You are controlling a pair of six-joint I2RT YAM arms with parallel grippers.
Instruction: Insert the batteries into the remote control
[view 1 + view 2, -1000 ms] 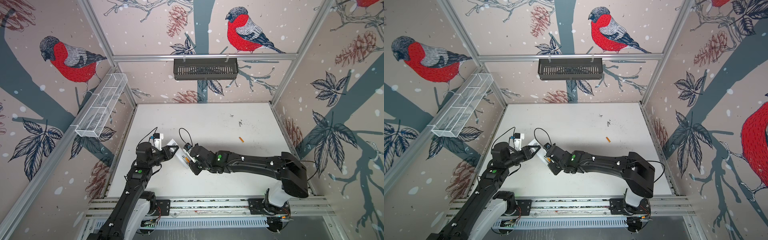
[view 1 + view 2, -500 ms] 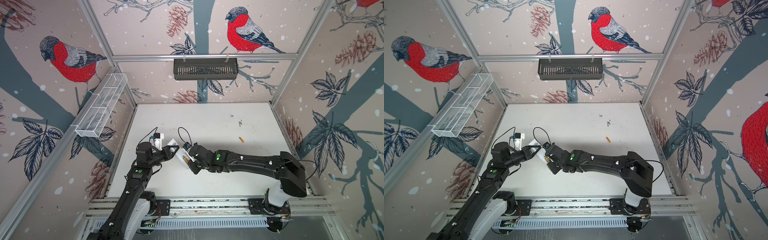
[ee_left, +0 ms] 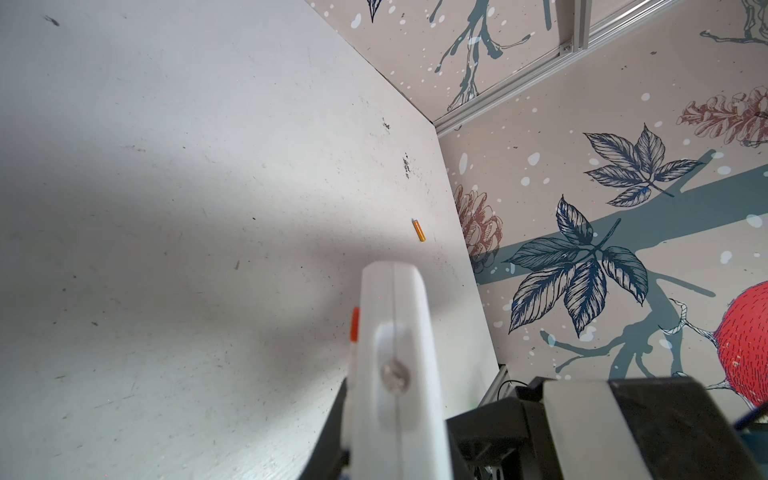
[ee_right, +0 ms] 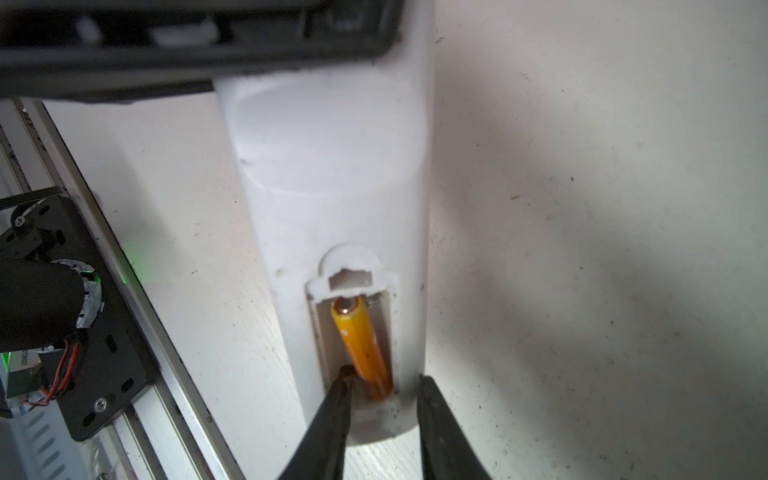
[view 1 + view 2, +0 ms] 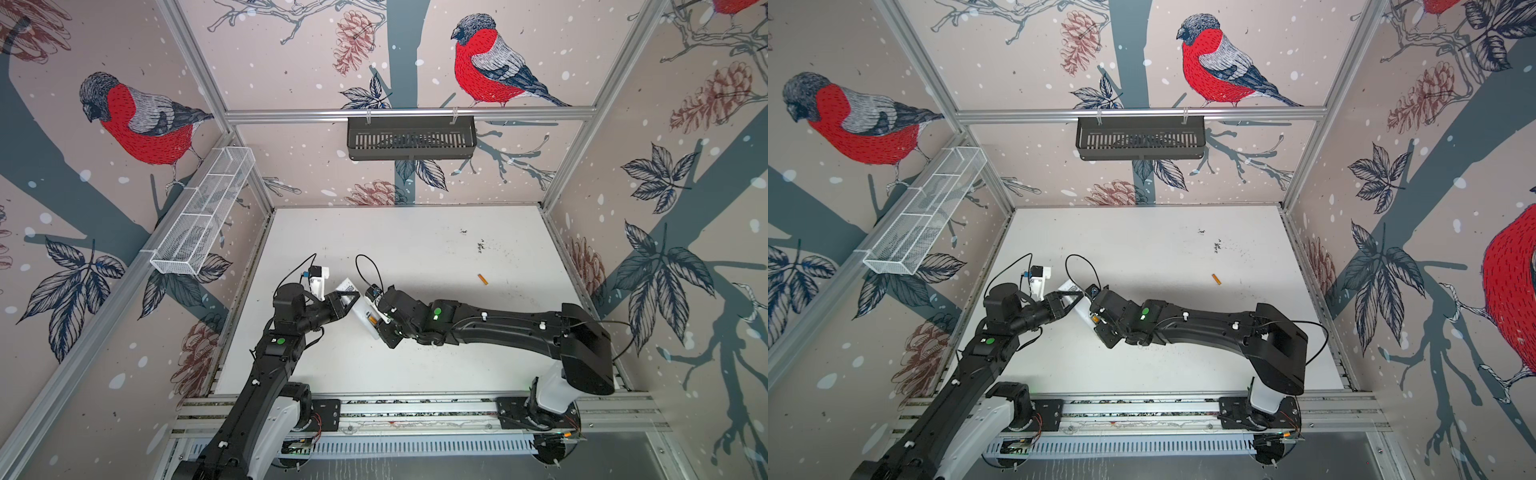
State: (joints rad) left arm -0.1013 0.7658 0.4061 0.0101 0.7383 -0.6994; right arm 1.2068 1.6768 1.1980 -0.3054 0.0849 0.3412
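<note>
Pressing skewed orange-gold cylindrical battery [image 4: 363, 345] gently flat into slim white plastic remote control [image 4: 332, 166], lower centre, with right pincer [image 4: 384, 376] spread and left pincer [image 5: 351, 300] pinching it.

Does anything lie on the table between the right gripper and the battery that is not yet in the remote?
Nothing visible does. The loose battery lies alone on the white table. The right gripper, fingers apart at the remote control, points away from it, so it probably must turn round first.
</note>
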